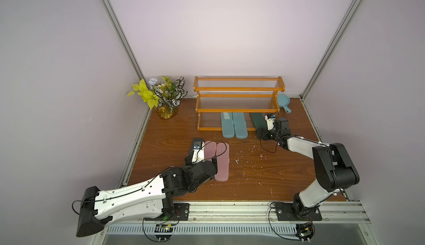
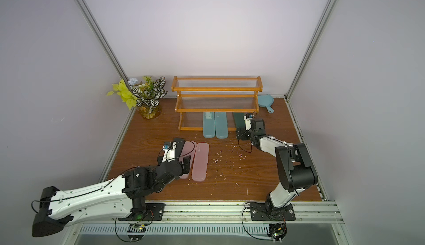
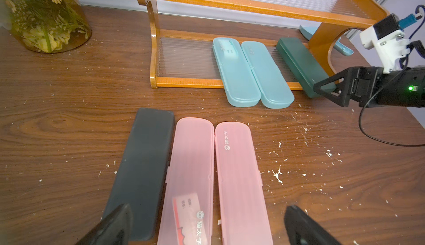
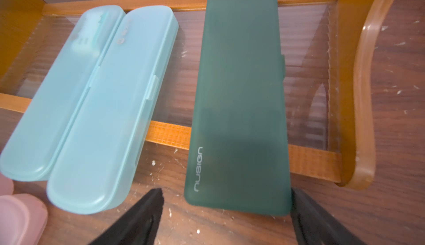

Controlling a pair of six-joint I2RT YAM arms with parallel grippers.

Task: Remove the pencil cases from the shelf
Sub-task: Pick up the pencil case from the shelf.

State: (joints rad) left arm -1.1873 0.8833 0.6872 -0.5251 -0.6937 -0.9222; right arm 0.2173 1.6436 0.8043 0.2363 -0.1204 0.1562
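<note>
The dark green case [image 4: 239, 117], frosted and slim, lay on the ribbed clear bottom panel of the shelf [image 4: 358, 94], its end jutting between the parted jaws of my right tool [image 4: 227, 192]. Two rounded teal cases [image 4: 110, 108] lay beside it. My left tool [image 3: 209, 207] stood apart above two pink cases [image 3: 190, 175] and a black case [image 3: 142, 170] on the scratched wood-grain surface [image 3: 57, 122], between pale walls [image 1: 230, 37].

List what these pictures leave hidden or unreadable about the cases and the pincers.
- Black case: in both top views, mostly hidden under the left arm's wrist.
- Dark green case: the right wrist view is blurred, so contact with the right pincer is unclear; in both top views the right arm covers its near end.
- Pink cases: near ends cut off by the left wrist view's edge.
- Blue pan: partly behind the shelf.
</note>
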